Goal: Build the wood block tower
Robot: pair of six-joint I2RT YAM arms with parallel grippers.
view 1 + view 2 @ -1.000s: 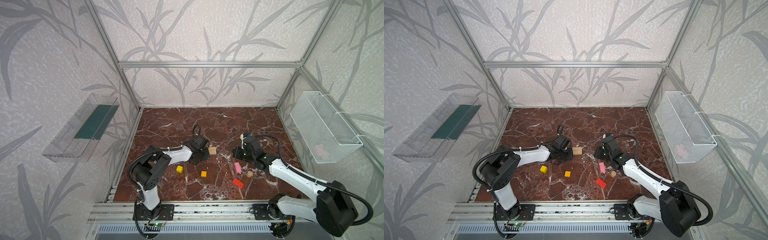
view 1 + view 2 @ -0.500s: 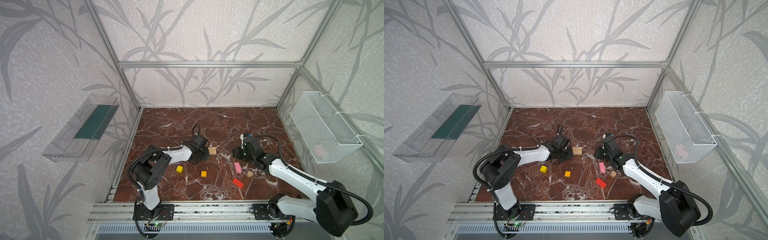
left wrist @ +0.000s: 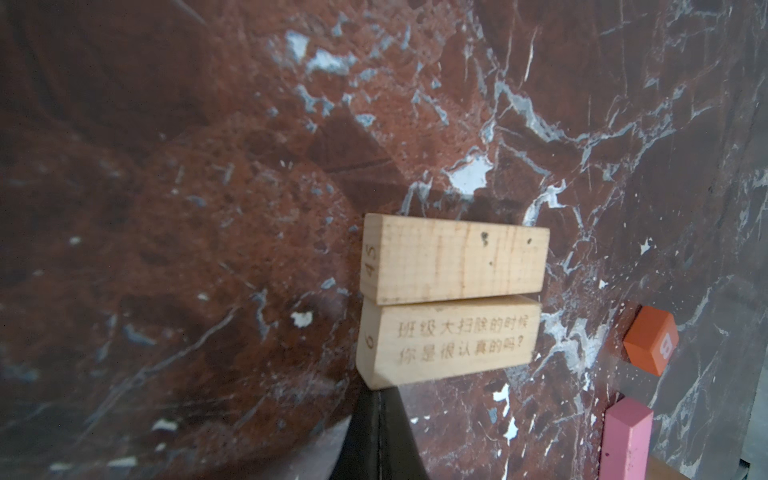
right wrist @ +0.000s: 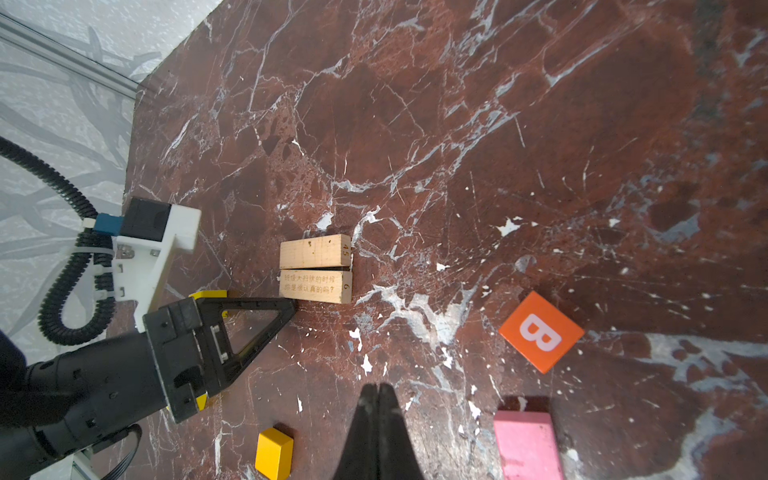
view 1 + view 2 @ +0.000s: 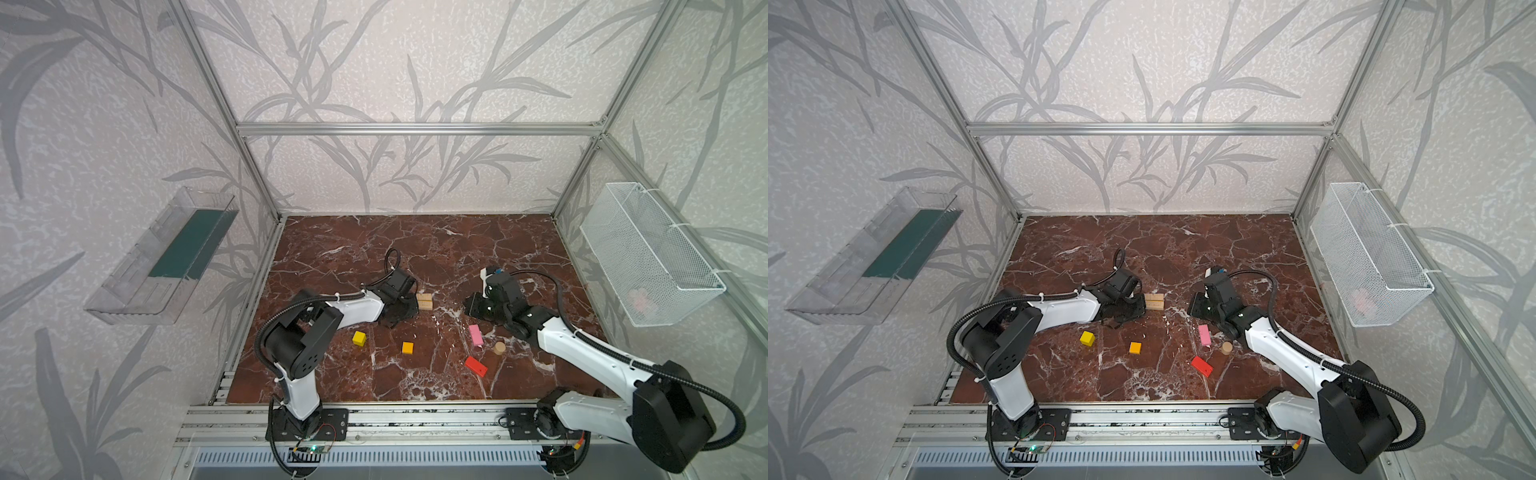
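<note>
Two tan planks [image 5: 424,301] flush together, likely tower base; left gripper [image 5: 411,309] clenched, empty, touching at 9 o'clock; right gripper [image 5: 469,306] clenched, empty, 3 o'clock.

Pale walls [image 5: 415,62] papered with grey leaf sprays closed in three sides, braced by an aluminium frame [image 5: 415,129]. Underfoot lay a red-brown marble slab [image 5: 415,241] veined white. In both top views a clear plastic tray [image 5: 124,299] with a dark green bottom hung on the left-hand wall and a white wire basket [image 5: 648,266] on the right-hand one.
</note>
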